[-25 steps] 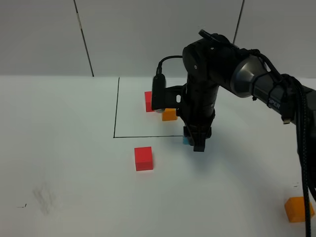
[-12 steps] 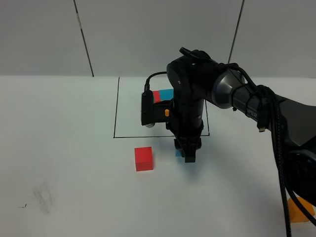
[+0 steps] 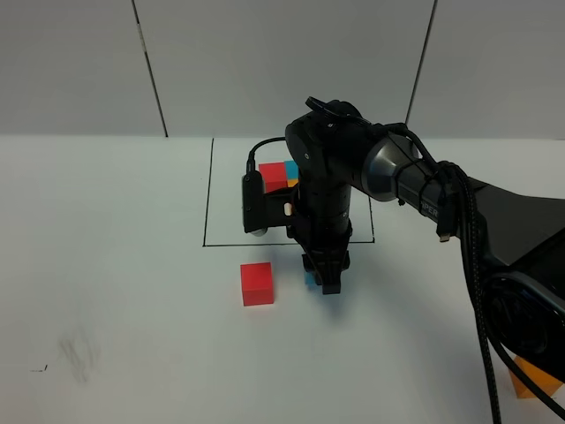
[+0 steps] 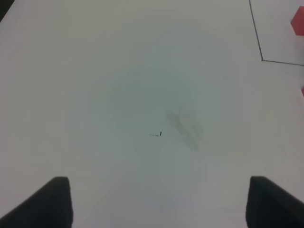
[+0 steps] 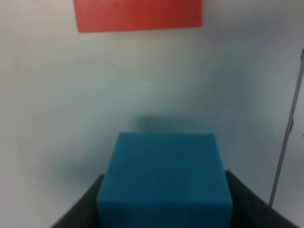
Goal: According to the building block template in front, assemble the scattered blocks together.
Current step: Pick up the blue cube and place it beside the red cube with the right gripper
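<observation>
The building block template [image 3: 281,173] is a red, cyan and orange cluster inside the black outline [image 3: 208,190], partly hidden by my right arm. Just in front of the outline, my right gripper [image 3: 321,281] is shut on the cyan-blue block [image 3: 310,278], held low over the table. In the right wrist view that block [image 5: 164,173] sits between the fingers [image 5: 81,209]. A short way to its left lies the red block [image 3: 257,283] [image 5: 137,14]. The orange block [image 3: 532,380] lies at the front right behind cables. My left gripper [image 4: 160,202] is open over bare table.
The white table [image 3: 115,265] carries a grey smudge [image 3: 78,353] [image 4: 183,124] at the front left. The right arm's cables [image 3: 472,265] hang across the right side. A black outline corner [image 4: 261,58] and a red cube's edge [image 4: 299,21] show in the left wrist view.
My right arm has swung left and toward the front with the cyan-blue block, bringing it out past the outline's front line and closer to the red block. The left gripper has not moved.
</observation>
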